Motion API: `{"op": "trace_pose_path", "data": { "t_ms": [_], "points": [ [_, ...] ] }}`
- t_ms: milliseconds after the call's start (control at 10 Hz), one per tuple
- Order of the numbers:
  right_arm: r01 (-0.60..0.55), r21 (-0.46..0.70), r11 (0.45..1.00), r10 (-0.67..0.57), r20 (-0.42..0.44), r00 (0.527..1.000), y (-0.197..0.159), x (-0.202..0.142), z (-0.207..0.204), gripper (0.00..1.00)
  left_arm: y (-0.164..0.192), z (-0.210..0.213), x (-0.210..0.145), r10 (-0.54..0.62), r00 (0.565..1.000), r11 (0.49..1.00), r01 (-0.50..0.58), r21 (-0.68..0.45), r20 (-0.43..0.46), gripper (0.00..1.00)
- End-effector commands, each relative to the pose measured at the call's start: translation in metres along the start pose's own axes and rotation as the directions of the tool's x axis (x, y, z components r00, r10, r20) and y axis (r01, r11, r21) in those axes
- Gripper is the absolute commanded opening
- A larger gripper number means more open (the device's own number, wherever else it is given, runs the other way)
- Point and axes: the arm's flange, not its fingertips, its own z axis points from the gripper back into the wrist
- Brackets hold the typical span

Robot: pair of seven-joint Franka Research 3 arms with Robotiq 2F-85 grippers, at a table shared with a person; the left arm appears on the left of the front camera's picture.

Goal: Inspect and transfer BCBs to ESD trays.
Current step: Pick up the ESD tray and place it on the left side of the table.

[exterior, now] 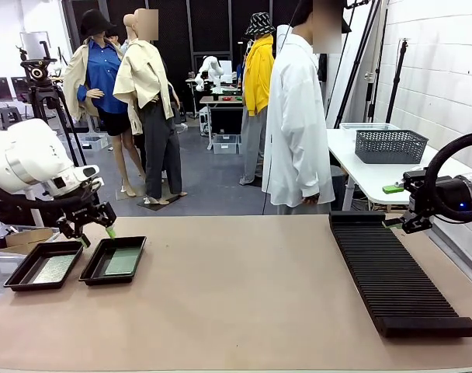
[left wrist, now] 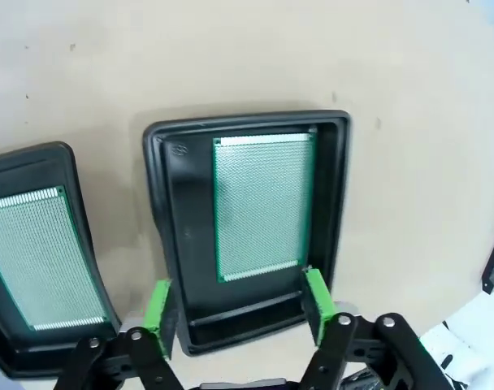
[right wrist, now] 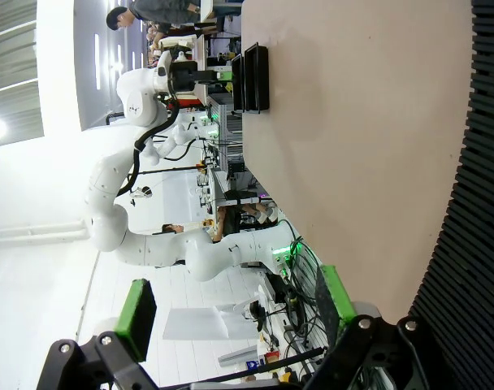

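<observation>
Two black ESD trays lie side by side at the table's left, the left tray point(exterior: 30, 288) and the right tray point(exterior: 104, 281). A green BCB point(exterior: 53, 268) lies flat in the left one and another BCB point(exterior: 121, 261) in the right one. My left gripper point(exterior: 97, 236) hovers just above the trays' far edge, open. In the left wrist view its gripper point(left wrist: 237, 302) holds nothing, and below it the board point(left wrist: 262, 207) rests in the tray point(left wrist: 182, 211). My right gripper point(exterior: 395, 207) hangs open and empty at the far right; it also shows in its own wrist view point(right wrist: 235, 307).
A long black ribbed rack point(exterior: 391, 272) runs along the table's right side, under my right gripper. A person in a white shirt point(exterior: 298, 116) stands at the far edge. A dark mesh basket point(exterior: 390, 145) sits on a white side table behind.
</observation>
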Motion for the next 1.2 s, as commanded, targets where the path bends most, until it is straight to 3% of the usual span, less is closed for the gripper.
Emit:
{"op": "trace_pose_path", "data": {
  "t_ms": [0, 300, 400, 1100],
  "points": [
    [-0.001, -0.006, 1.000, 0.001, 0.005, 1.000, 0.0005, -0.0007, -0.0014, 1.00, -0.0093, 0.0068, -0.0109, 0.019, 1.000, 1.000, -0.019, 0.009, 0.007, 1.00],
    [-0.001, -0.006, 1.000, 0.001, 0.005, 1.000, 0.0005, -0.0007, -0.0014, 1.00, -0.0066, 0.0054, -0.0104, 0.072, 0.997, 0.997, -0.072, 0.015, -0.022, 1.00],
    [-0.001, -0.006, 1.000, 0.001, 0.005, 1.000, 0.0005, -0.0007, -0.0014, 1.00, -0.0098, 0.0095, -0.0069, 0.010, 1.000, 1.000, -0.010, 0.000, 0.008, 1.00],
    [-0.001, -0.006, 1.000, 0.001, 0.005, 1.000, 0.0005, -0.0007, -0.0014, 1.00, -0.0098, 0.0095, -0.0069, 0.010, 1.000, 1.000, -0.010, 0.000, 0.008, 1.00]
  ]
}}
